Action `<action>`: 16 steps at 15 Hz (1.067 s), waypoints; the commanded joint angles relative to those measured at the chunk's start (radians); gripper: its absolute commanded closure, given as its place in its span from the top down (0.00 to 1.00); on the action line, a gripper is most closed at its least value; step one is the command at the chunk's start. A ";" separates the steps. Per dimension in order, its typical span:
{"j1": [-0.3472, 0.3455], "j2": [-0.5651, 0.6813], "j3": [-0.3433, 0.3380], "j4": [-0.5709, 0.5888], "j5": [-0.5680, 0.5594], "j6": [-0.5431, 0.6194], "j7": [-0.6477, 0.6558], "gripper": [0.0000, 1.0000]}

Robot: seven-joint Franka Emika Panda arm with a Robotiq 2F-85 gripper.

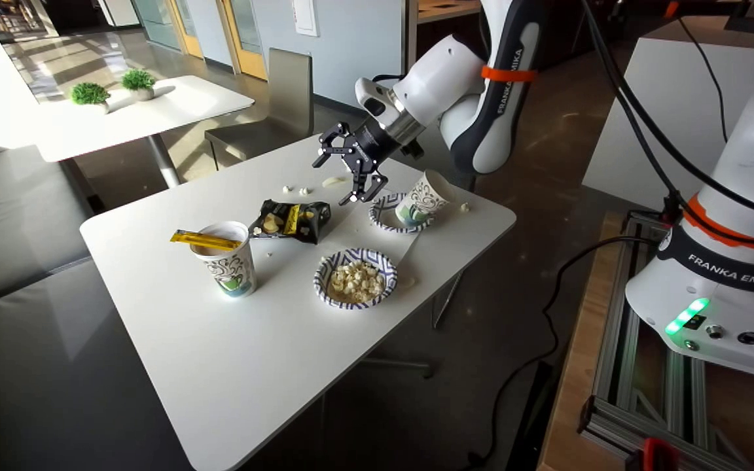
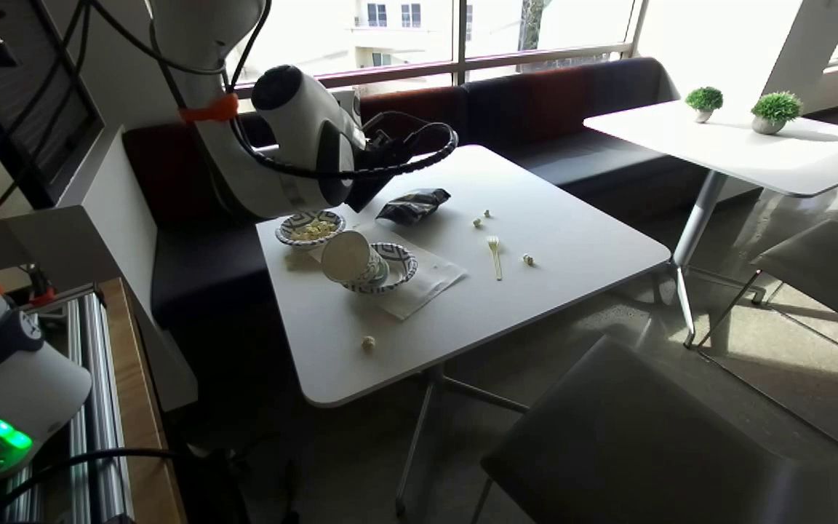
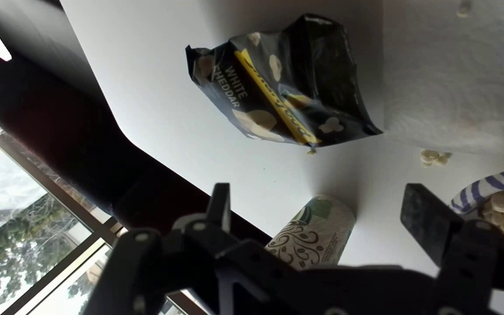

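My gripper (image 1: 332,182) hangs above the white table, its fingers wide apart and nothing between them. A black popcorn bag (image 1: 293,221) lies crumpled on the table below it; in the wrist view the bag (image 3: 274,87) lies beyond the fingertips. A patterned paper cup (image 1: 230,268) stands with a yellow packet (image 1: 207,240) across its mouth. The wrist view shows this cup (image 3: 311,238) below the fingers, partly covered by the gripper. A second cup (image 2: 350,258) sits tilted in a patterned bowl (image 2: 406,263). Another bowl (image 1: 385,263) holds popcorn. In an exterior view the arm hides the fingers.
A napkin (image 2: 426,287) lies under the bowl with the cup. A pale fork (image 2: 495,258) and loose popcorn (image 2: 528,260) are scattered on the table. A dark bench (image 1: 36,366) runs along one side, and a grey chair (image 2: 623,437) stands at another.
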 commanded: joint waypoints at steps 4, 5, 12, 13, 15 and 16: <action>-0.010 -0.178 0.035 -0.081 -0.019 -0.169 0.200 1.00; -0.019 -0.191 0.044 -0.079 -0.044 -0.184 0.242 1.00; -0.079 -0.242 0.099 -0.073 -0.206 -0.222 0.537 1.00; -0.086 -0.256 0.100 -0.076 -0.223 -0.221 0.572 1.00; -0.095 -0.279 0.100 -0.078 -0.249 -0.220 0.637 1.00; -0.098 -0.289 0.101 -0.078 -0.260 -0.223 0.670 1.00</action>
